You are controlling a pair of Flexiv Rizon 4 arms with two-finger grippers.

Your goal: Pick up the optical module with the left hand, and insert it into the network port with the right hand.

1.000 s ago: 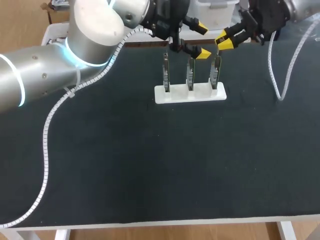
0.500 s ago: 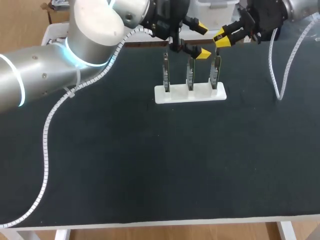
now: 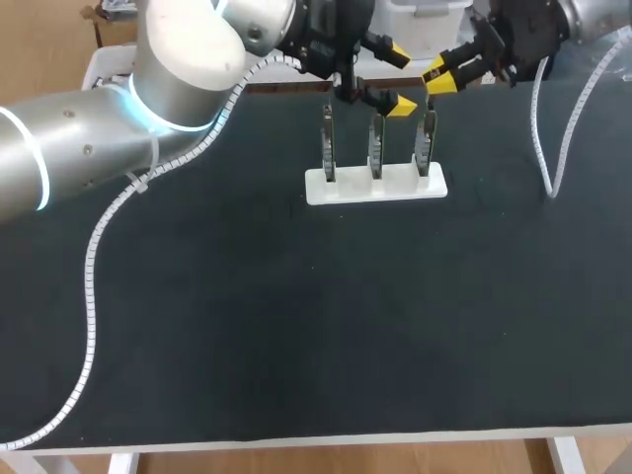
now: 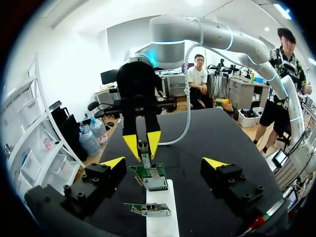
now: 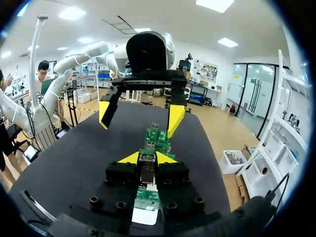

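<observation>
In the upper middle we are clamping the module [image 5: 146, 162] with our right gripper [image 3: 441, 75], our left gripper [image 3: 396, 77] standing spread apart beside it.

Before the white rectangular holder block [image 3: 375, 185] and to either side of it, the black bench [image 3: 296, 326] lies open. Over the block it is crowded: three upright green circuit boards [image 3: 375, 148], the left gripper [image 3: 397, 77] spread wide close above them, and the right gripper [image 3: 439, 79] over the right-hand board. A white spiral-wrapped cable [image 3: 91, 286] trails well left of the block.
</observation>
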